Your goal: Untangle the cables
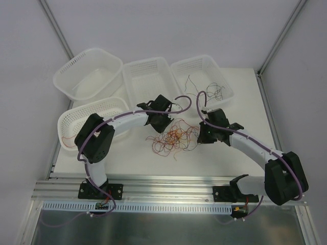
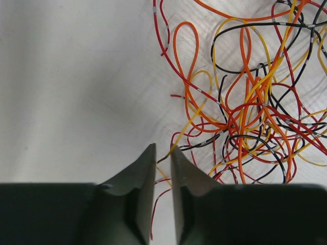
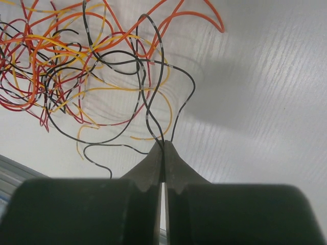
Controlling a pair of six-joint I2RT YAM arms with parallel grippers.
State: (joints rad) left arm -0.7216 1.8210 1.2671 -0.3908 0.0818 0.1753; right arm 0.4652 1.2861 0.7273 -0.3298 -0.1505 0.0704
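Note:
The cables point(image 1: 171, 138) lie as one loose tangle of red, orange, yellow and black wires on the white table between my two grippers. In the left wrist view the tangle point(image 2: 250, 112) fills the right half. My left gripper point(image 2: 162, 148) is narrowly open at the tangle's left edge, with a yellow wire and a red wire running through the gap, not pinched. My left gripper also shows in the top view point(image 1: 157, 124). My right gripper point(image 3: 163, 144) is shut on thin black cables point(image 3: 153, 102) that lead up into the tangle point(image 3: 66, 66). In the top view it point(image 1: 200, 137) is at the tangle's right edge.
Four white baskets stand behind and left: back left point(image 1: 89, 74), back middle point(image 1: 148, 76), back right point(image 1: 202, 76) holding a few dark wires, and front left point(image 1: 76, 115) with a red wire, partly under my left arm. An aluminium rail point(image 1: 168, 184) runs along the near edge.

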